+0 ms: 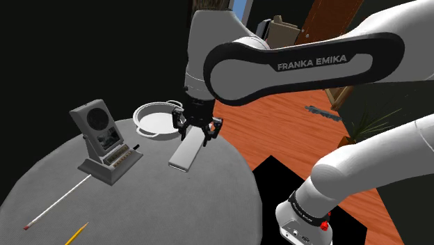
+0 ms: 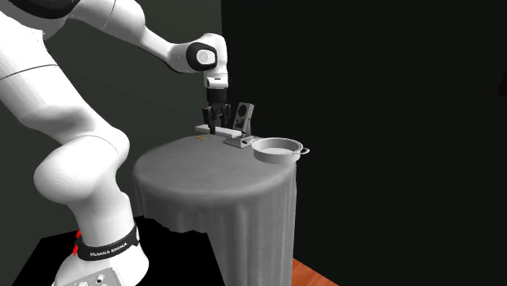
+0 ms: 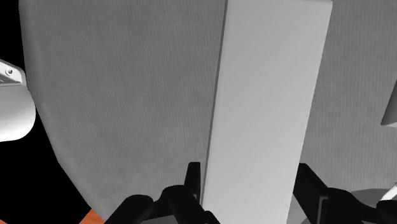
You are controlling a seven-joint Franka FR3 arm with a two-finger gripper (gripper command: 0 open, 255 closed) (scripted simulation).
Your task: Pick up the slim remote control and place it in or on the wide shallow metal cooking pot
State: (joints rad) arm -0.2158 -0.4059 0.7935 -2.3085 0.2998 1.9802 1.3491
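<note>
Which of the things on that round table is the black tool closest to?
The flat pale remote: the tool clasps its end. The pot, grey gadget, white stick and yellow pencil lie apart from it.

A round table (image 1: pixel 174 209) draped in grey cloth fills the lower left of the shoulder view. At its left stands a grey boxy device (image 1: pixel 103 143), an upright round-faced panel on a sloped base. Toward the bottom left corner lie a thin white stick with a reddish tip (image 1: pixel 59 203) and a yellow pencil (image 1: pixel 78 234), apart. An orange wood floor (image 1: pixel 278 132) spreads at centre right, with a leafy plant (image 1: pixel 372 124) at the far right.
</note>
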